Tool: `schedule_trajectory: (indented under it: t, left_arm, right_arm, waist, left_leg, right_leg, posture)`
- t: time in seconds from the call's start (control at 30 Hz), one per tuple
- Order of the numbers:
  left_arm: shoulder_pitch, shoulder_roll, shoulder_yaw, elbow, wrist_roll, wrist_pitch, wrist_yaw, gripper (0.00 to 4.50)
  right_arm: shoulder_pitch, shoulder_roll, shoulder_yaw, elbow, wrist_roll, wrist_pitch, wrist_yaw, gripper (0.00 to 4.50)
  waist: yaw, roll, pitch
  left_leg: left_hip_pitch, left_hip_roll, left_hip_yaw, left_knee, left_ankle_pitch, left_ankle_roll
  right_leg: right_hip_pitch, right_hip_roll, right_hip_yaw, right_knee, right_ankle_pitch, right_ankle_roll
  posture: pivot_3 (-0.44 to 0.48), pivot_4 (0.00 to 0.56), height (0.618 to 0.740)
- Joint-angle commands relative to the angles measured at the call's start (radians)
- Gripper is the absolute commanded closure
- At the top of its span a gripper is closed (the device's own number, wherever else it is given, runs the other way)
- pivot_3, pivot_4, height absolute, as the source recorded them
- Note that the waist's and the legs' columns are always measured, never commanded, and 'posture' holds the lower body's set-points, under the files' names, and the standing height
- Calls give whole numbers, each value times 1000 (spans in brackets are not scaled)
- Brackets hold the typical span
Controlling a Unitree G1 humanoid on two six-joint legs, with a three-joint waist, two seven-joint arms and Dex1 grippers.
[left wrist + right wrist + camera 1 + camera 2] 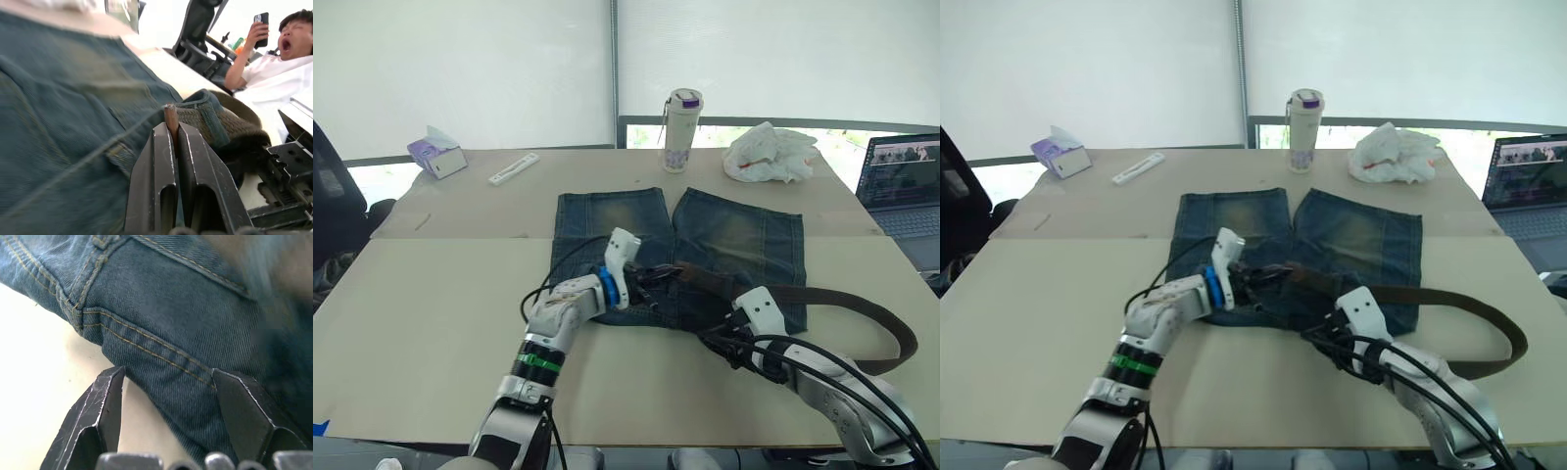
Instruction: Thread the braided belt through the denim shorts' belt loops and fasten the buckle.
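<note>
The right end effector (pixel 722 338) sits at the near edge of the denim shorts (pixel 724 235), fingers spread wide astride the waistband hem where it meets the desk (pixel 431 313). Just beyond, the left end effector (pixel 651 284) has its fingers pinched narrow on the tip of the braided belt (pixel 862 311) at the middle of the waistband, beside a belt loop (pixel 208 115). The belt runs from there across the waistband and curves off the shorts over the desk on the right. Farther back stand a tumbler (pixel 682 130), a crumpled white bag (pixel 769 154), a tissue box (pixel 437 157) and a laptop (pixel 904 186).
</note>
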Motion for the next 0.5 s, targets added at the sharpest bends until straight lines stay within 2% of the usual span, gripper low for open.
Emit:
schedule_trajectory:
  t: [0.03,0.13,0.33,0.5]
  left_arm:
    - [18,47,114,-57,-46,-32,19,4500]
    - [30,87,164,-33,-42,-48,41,4500]
    - [82,141,151,-13,2,-84,32,4500]
    - [110,144,229,-44,-68,-83,45,4500]
  right_arm:
    - [40,28,-28,33,15,87,-25,1384]
    - [41,56,-53,29,24,106,-33,1384]
    - [43,85,-84,19,49,136,-38,1384]
    - [48,125,-135,2,82,167,-53,1384]
  waist:
    - [-4,-2,-1]
    - [-10,-2,-1]
    - [-8,-3,-1]
    - [-10,-4,-1]
  left_leg:
    - [1,0,0,0,0,0]
    - [1,2,0,0,0,0]
    - [2,2,0,0,0,0]
    - [2,4,0,-1,0,0]
  right_leg:
    - [0,0,0,0,0,0]
    - [1,1,0,0,0,0]
    - [2,0,0,-1,0,0]
    - [2,1,0,0,0,0]
  posture:
    - [0,150,740]
    - [0,150,740]
    - [0,150,740]
    - [0,150,740]
